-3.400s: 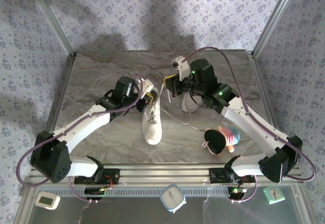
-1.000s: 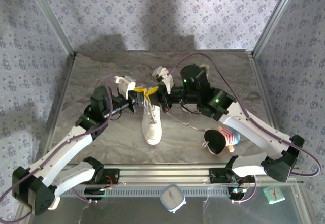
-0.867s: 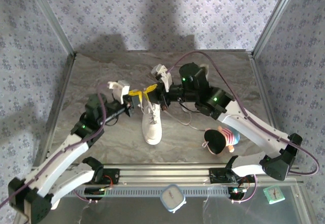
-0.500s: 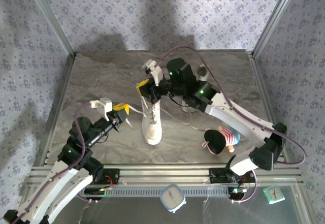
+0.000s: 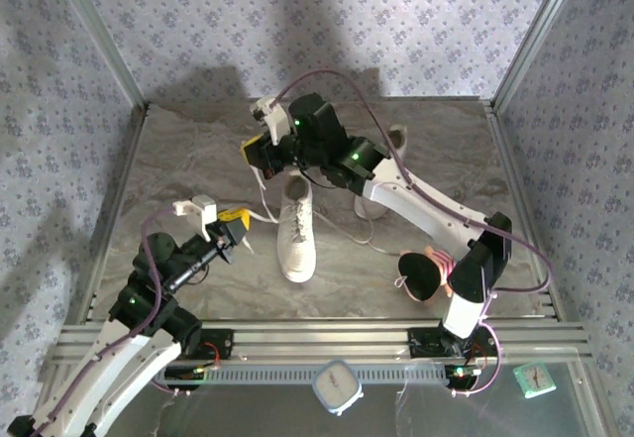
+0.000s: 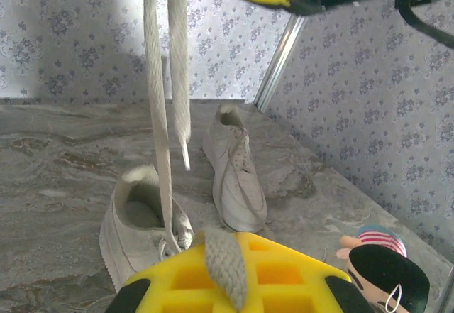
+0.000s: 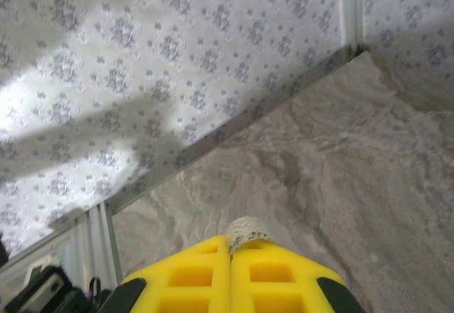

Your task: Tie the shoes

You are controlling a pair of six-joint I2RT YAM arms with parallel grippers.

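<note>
1. Left gripper (image 5: 232,221), at the lower left of the overhead view, is seen pinched shut on a white lace (image 6: 224,256). A short length of it is pressed across the yellow pads (image 6: 284,284).
2. Right gripper (image 5: 260,153), at the upper middle, is likewise clamped on the lace. In the left wrist view two strands are seen hanging from it, one ending loose and one running down into the centre shoe.
3. The centre shoe (image 5: 296,231) is set mid-frame on the marbled table (image 5: 178,160), toe toward the bottom edge. The second shoe (image 5: 394,142) is partly hidden behind the right arm. A plush toy (image 5: 428,271) is seen at the lower right.
4. The lace is judged soft, limp and light, and likely to slip from a loose pinch, so it is best held near an end or at a fold. The centre shoe is judged light enough to be dragged by a hard pull.
</note>
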